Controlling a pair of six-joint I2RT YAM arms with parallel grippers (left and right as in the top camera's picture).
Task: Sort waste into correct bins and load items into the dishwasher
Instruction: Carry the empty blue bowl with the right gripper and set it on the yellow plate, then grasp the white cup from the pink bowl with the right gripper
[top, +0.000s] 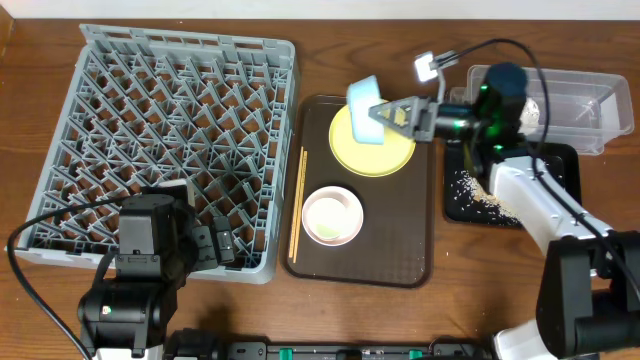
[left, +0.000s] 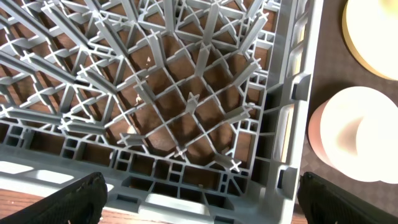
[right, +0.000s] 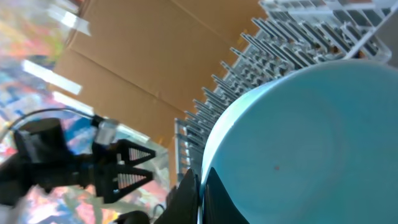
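Now, nearest me, the left gripper (top: 215, 245) hung over the near right corner of the grey dish rack (top: 150, 110), its fingers spread wide with nothing between them, and only lattice and pegs below. Just right of the rack sat the brown serving tray (top: 400, 250). The wooden chopsticks (top: 298, 205) lay flat along its left edge, long axis running near to far, parallel with the rack's wall. Beside them, on the near half of the tray, the white-pinkish bowl (top: 332, 215) stood upright, mouth up. Farther back, the pale-yellow plate (top: 360, 155) lay flat. And above that plate, look, the right gripper (top: 388, 113) reached leftward toward the rack, fingers clamped on the rim of the light-blue bowl (top: 366, 108), which was up in the air and tipped steeply onto its edge; which way its mouth faced, I couldn't tell. Off to the right, the black tray (top: 565, 165) carried beige crumbs (top: 475, 195), and the clear tub (top: 590, 100) stood right behind it.
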